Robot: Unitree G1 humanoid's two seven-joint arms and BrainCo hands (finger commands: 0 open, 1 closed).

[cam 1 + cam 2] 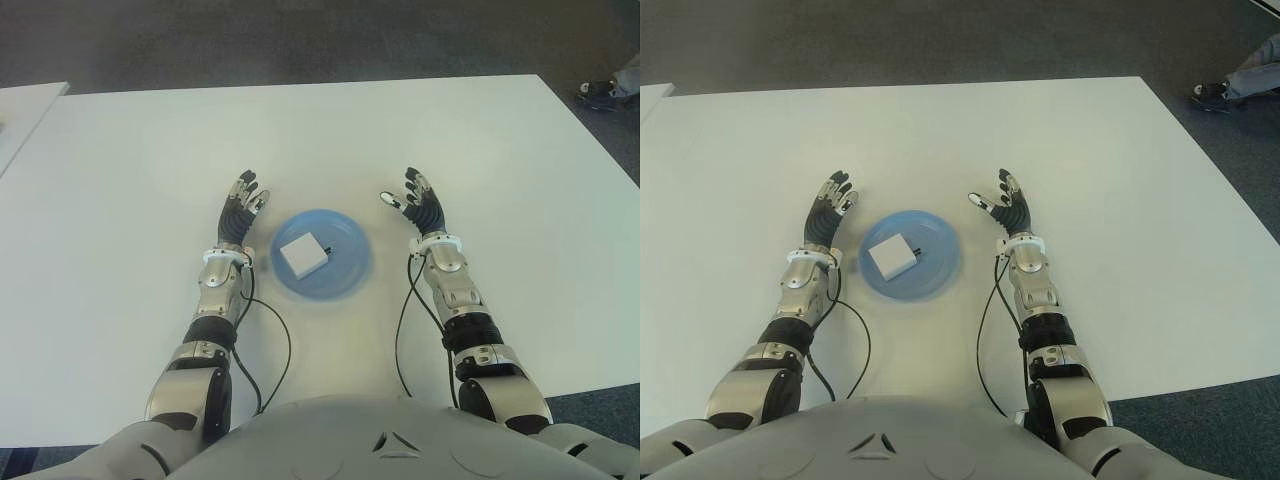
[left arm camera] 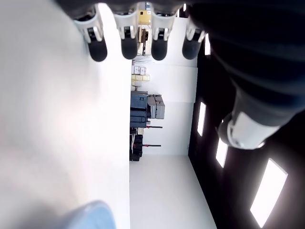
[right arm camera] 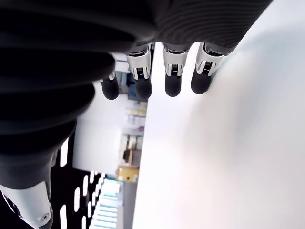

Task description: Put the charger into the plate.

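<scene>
A white square charger (image 1: 302, 254) lies inside the round blue plate (image 1: 350, 250) at the middle of the white table (image 1: 320, 140). My left hand (image 1: 240, 208) shows just left of the plate, fingers spread and holding nothing. My right hand (image 1: 417, 203) shows just right of the plate, fingers likewise spread and holding nothing. In the left wrist view the fingertips (image 2: 128, 45) stretch out over the table, and a corner of the blue plate (image 2: 93, 217) shows. The right wrist view shows straight fingertips (image 3: 172, 81) with nothing between them.
Black cables (image 1: 265, 330) run along both forearms near the table's front edge. A second white table (image 1: 25, 110) stands at the far left. A person's shoe (image 1: 600, 92) shows on the dark floor at the far right.
</scene>
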